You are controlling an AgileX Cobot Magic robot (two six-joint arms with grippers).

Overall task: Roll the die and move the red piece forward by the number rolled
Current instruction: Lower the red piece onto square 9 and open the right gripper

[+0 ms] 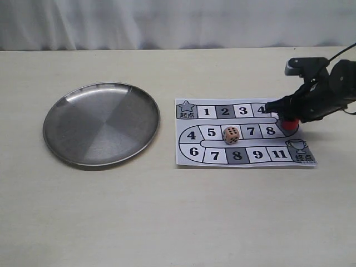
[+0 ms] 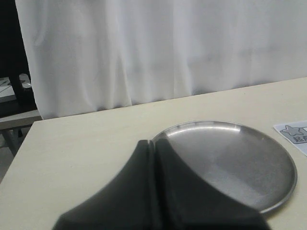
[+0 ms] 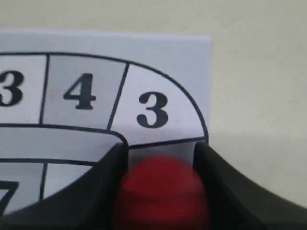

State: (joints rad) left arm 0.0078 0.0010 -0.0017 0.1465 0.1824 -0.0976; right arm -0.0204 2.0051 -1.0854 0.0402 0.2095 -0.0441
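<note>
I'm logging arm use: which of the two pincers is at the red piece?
The right pincer: its fingers hold the red piece on the board; the left pincer sits shut near the plate.

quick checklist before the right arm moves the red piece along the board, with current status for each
1. The die lies flat on the board: ok.
2. Rolled number readable on the die's top face: cannot tell, pips too small.
3. Right tool has a finger on each side of the red piece: ok.
4. Red piece lifted off the board: cannot tell.
5. Left tool shut and absent from the exterior view, so away from the board: ok.
</note>
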